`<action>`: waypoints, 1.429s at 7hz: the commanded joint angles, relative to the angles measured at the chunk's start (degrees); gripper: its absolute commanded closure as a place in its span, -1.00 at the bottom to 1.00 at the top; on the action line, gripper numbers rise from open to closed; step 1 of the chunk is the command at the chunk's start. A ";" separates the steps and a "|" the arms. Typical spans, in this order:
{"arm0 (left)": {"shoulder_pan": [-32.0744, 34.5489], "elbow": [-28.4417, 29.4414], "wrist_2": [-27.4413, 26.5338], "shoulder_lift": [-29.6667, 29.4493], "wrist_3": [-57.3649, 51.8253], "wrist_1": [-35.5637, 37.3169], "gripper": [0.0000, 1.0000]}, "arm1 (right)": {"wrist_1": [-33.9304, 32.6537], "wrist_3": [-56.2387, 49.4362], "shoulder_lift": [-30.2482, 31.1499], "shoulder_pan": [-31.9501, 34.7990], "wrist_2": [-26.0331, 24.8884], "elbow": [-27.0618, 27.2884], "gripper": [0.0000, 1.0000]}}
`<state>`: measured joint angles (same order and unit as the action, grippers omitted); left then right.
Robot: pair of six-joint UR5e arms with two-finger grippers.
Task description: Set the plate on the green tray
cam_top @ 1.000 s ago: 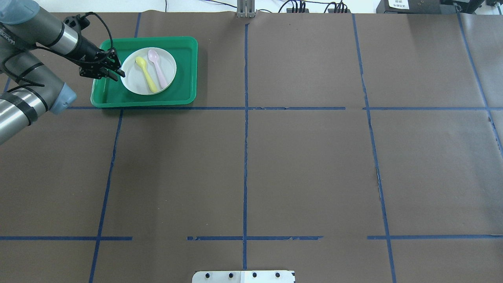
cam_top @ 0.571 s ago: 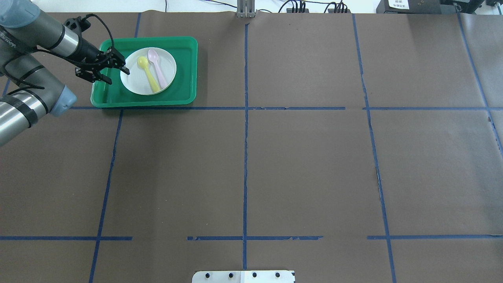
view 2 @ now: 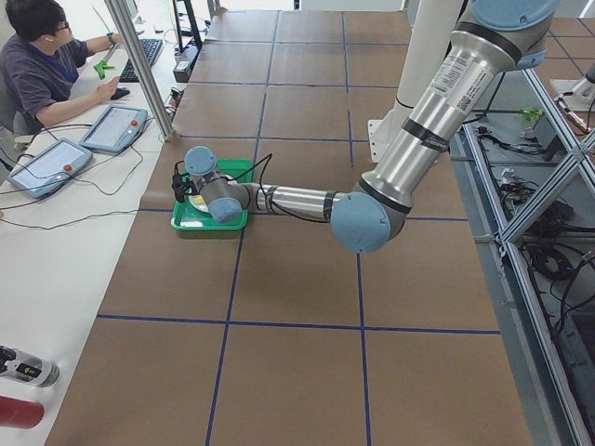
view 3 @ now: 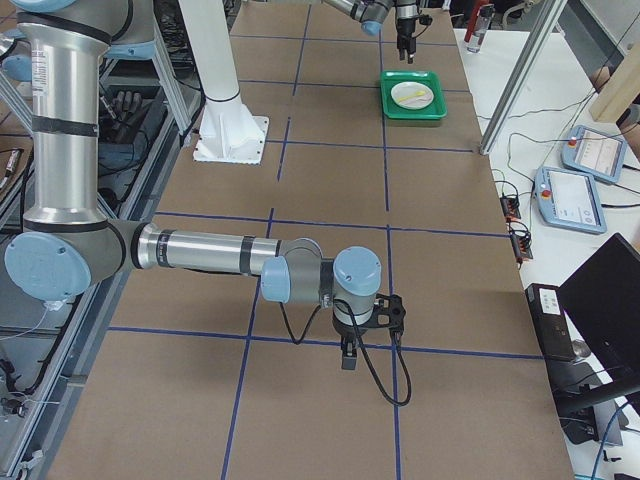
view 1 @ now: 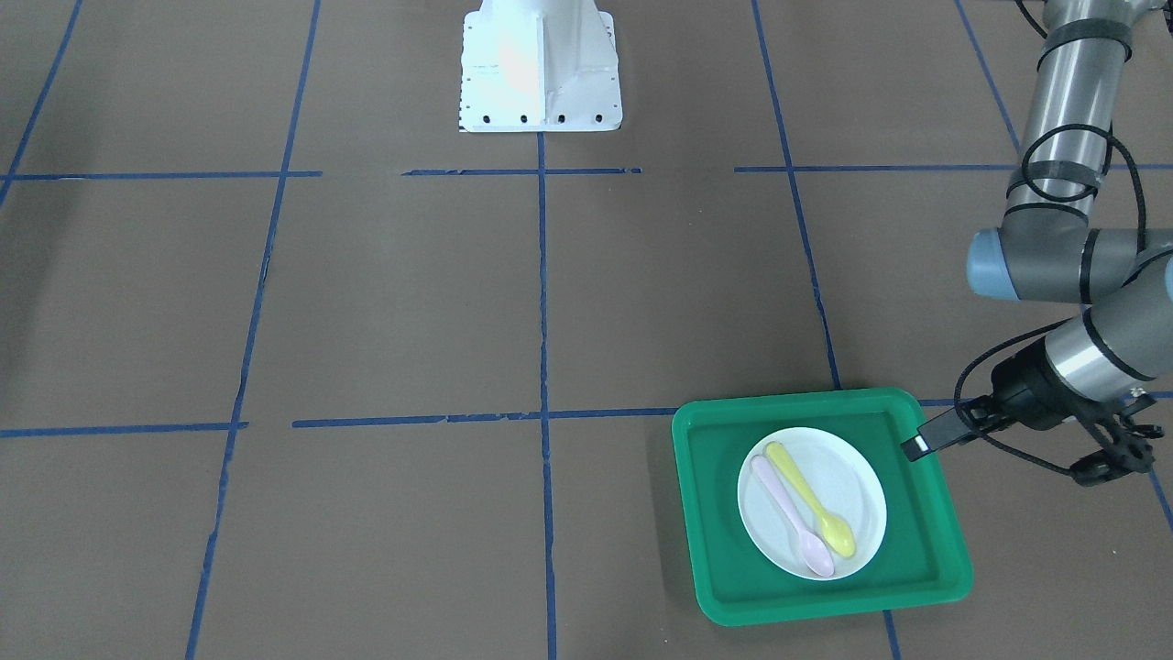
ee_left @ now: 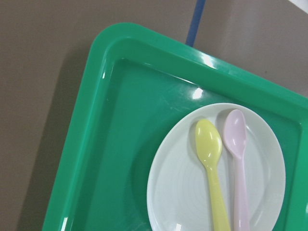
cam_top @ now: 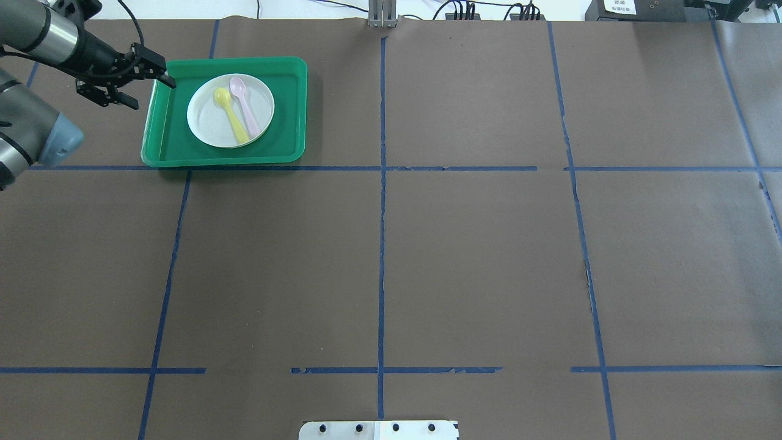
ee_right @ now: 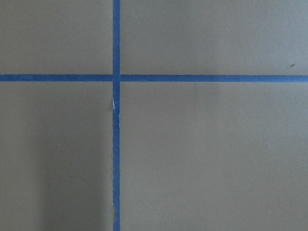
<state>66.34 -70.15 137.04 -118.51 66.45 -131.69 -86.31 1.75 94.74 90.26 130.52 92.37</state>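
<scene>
Left gripper [cam_top: 151, 93] gapes above the brown, blue-taped table [cam_top: 489, 256].

table [cam_top: 489, 256]: brown paper cover, blue tape grid [cam_top: 382, 244] | side desk [view 2: 56, 269]: white, two tablets [view 2: 113, 127]

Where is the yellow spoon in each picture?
Front-facing: the small yellow plastic spoon lies lower right, on the round white plastic plate.
Overhead: upper left.
Left side: too small to tell.
Right side: too small to tell.
Left wrist: lower middle.
Right wrist: not in it.
Shared landmark: the large green plastic tray under the plate.
</scene>
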 commanded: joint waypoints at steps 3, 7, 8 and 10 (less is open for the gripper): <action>8.60 -18.58 -5.00 4.14 -31.45 32.55 -1.00 | 0.00 0.01 -0.08 0.00 0.00 0.00 -1.00; 13.62 -24.41 -9.86 14.94 -62.94 41.87 -1.00 | 0.00 0.01 -0.08 0.00 0.00 0.00 -1.00; 16.51 -24.33 -9.51 19.15 -70.59 41.52 -1.00 | 0.00 0.01 -0.08 0.00 0.00 0.00 -1.00; 20.22 -24.33 -8.99 26.37 -80.22 40.90 -1.00 | 0.00 -0.08 -0.08 0.00 0.00 -0.09 -1.00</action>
<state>84.52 -94.46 127.74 -96.44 -8.38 -90.50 -86.31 1.74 94.66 90.26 130.52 92.36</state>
